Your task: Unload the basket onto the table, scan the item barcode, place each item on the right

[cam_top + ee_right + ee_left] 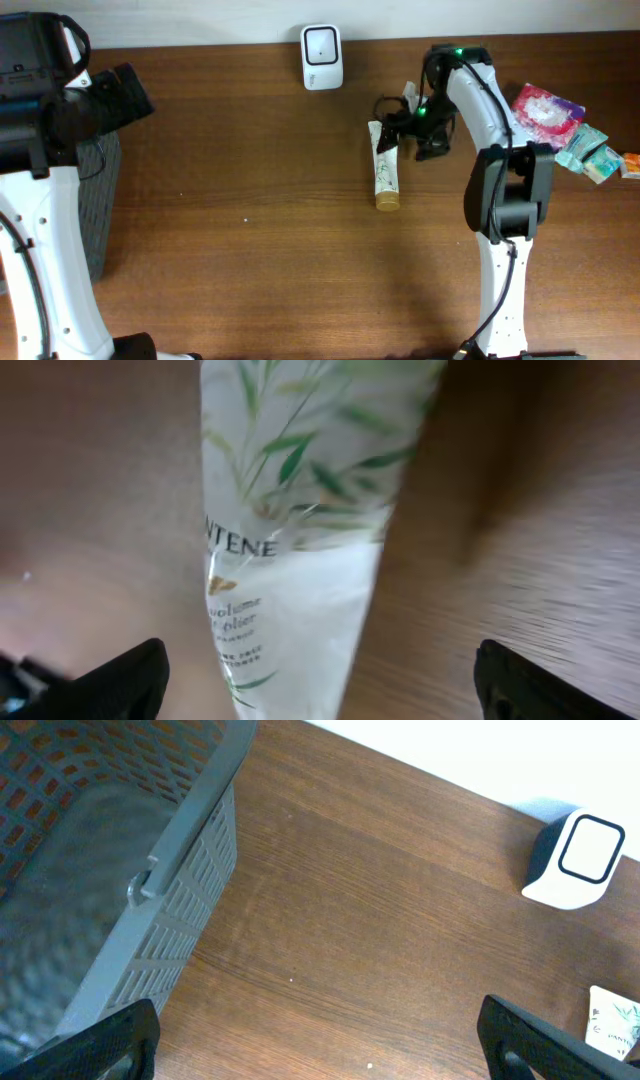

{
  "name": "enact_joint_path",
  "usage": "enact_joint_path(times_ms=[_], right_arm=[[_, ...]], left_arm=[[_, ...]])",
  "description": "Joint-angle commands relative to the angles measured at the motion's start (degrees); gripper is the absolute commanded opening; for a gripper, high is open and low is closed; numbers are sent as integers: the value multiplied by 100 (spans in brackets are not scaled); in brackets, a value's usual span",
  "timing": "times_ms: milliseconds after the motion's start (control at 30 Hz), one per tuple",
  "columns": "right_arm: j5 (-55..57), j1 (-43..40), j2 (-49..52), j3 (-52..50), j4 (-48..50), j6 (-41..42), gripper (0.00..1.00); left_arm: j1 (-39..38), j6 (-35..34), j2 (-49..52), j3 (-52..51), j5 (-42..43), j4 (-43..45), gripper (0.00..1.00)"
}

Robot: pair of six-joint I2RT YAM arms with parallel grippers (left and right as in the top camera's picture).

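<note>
The right pincer (398,122) is released: in its wrist view the two fingers (120,680) stand wide apart, with bare bench (250,250) showing on either side between them and the tube (385,172). The tube is white with green leaf print and lies flat on the bench. Its flat crimped end sits directly below this pincer, and its gold cap points away from the pincer, back toward the front of the bench. The lettering is blurred in the close view, and I cannot tell whether a barcode faces up. The scanner (322,57), a small white unit with a dark window, stands near the back edge, off to one side of the right pincer and apart from the tube. A cluster of coloured packets (560,125) lies on the pincer's other side, beyond the arm. The left pincer (320,1060) is also released, spread wide with nothing between its fingers. It hangs over bare wood just beside a grey slatted basket (190,850), with the scanner ahead of it.
</note>
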Motion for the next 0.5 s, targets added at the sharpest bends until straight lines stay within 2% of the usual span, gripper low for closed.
enact_joint_path(times_ms=[0,33,100,133,167,200,300,400,467], right_arm=[[-555,122,7,-577,398,-140,90],[-564,160,7,-824,610,-138,82],[-562,186,7,-1130,929,-138,50],[-566,184,0,-1139,955,-116,26],[-566,184,-9,-1091,944,-116,11],[-551,184,-42,-946,876,-68,4],[271,240,-308,138,190,372,4],[2988,570,-452,929,-638,1469,4],[5016,966,-446,745,-951,2494,4]], left_arm=[[20,-35,-39,22,-24,-7,99],[20,-35,-39,22,-24,-7,99],[20,-35,-39,22,-24,-7,99],[20,-35,-39,22,-24,-7,99],[20,-35,-39,22,-24,-7,99],[20,-35,-39,22,-24,-7,99],[20,-35,-39,22,-24,-7,99],[20,-35,-39,22,-24,-7,99],[20,-35,-39,22,-24,-7,99]])
